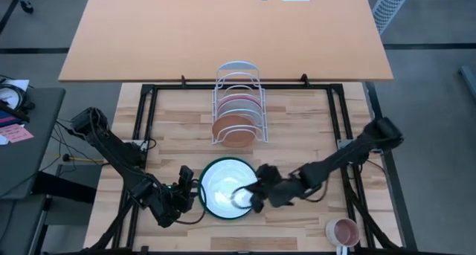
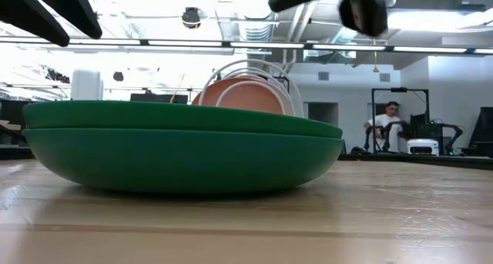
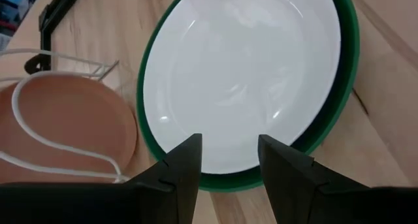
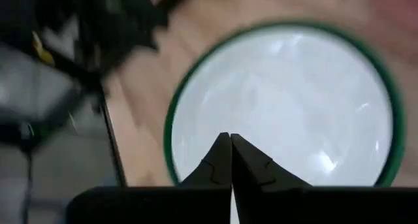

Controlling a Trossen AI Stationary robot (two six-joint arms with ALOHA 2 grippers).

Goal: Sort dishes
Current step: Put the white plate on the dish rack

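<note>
white plate [image 1: 223, 189] nested in green plate [image 1: 202, 203] | stiff, slick, probably breakable; grab rim | left gripper [image 3: 228, 160] apart high above rim | right gripper [image 4: 230, 160] together above

White wire rack [image 1: 238, 99] stands mid-table; pink mug [image 1: 343, 231] near the front-right corner.

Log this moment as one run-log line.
left gripper: part open, high above white plate's rim | right gripper: shut, over white plate | white plate nested in green plate | terracotta plate in rack
</note>
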